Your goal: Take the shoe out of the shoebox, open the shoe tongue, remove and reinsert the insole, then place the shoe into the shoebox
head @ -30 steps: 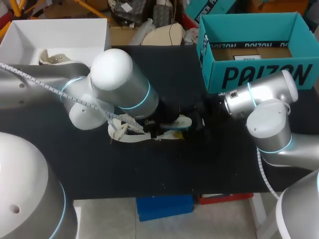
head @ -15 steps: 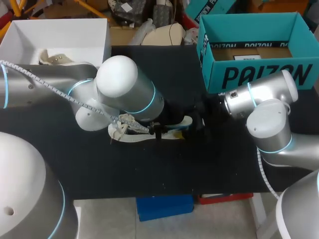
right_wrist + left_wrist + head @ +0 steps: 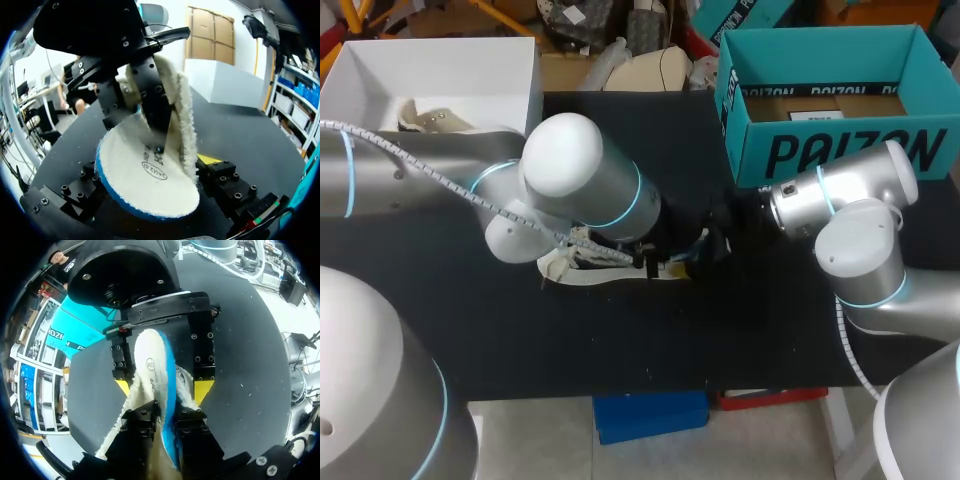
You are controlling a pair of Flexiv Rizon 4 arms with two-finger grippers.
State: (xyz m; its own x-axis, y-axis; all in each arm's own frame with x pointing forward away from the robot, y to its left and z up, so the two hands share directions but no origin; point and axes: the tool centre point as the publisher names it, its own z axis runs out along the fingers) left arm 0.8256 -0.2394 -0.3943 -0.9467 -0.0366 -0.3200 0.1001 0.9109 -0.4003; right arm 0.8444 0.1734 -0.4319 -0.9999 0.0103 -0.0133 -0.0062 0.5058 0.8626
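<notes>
A cream fleece-lined shoe (image 3: pixel 582 270) lies on the black table (image 3: pixel 620 340), mostly hidden under my left arm. Its white insole (image 3: pixel 152 365), blue underneath, stands on edge out of the shoe's opening. My left gripper (image 3: pixel 162 415) is shut on it, one black finger on each face. From the right my right gripper (image 3: pixel 163 388) straddles the shoe's heel, a yellow tip against the fleece collar on either side. In the right wrist view the insole (image 3: pixel 145 180) fills the gap of my right gripper (image 3: pixel 152 167), with the shoe's lining (image 3: pixel 182 110) behind. The teal shoebox (image 3: pixel 830 110) stands at the back right.
A white open box (image 3: pixel 360 70) at the back left holds another cream shoe (image 3: pixel 425 118). Both arms meet at the table's middle; bare black tabletop lies along the front edge and to the front right.
My left arm has shifted right along the shoe towards the heel, and its fingers have closed onto the insole. The right arm has stayed put.
</notes>
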